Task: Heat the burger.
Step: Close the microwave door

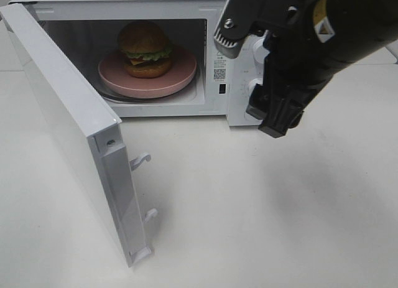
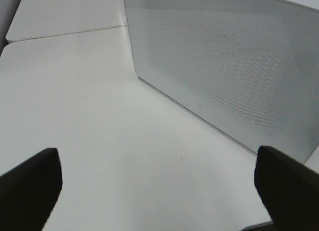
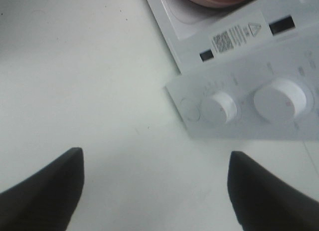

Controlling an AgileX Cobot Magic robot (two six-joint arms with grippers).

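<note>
Coverage differs between your cameras. Only the high view gives you the burger: it sits on a pink plate inside the microwave, whose door stands swung wide, its two latch hooks over the white table. Your right wrist view catches just a sliver of that plate at the cavity edge. It does give you the control panel close up: two white knobs side by side and a printed sticker on the frame next to them. Your left wrist view shows only the dotted outer face of the door and bare tabletop.

Your right gripper hangs in front of the control panel, above the table, its fingers spread apart with nothing between them. In the high view the burger lies to its left and deeper in, within the cavity, well apart from it. Your left gripper is likewise spread and empty, on the door's outer side and near it.

The burger stands upright, bun crown up, its layers level and its stack axis vertical. Being round, it has no long axis across the plate. Its lettuce fringe and dark filling face the open front.
</note>
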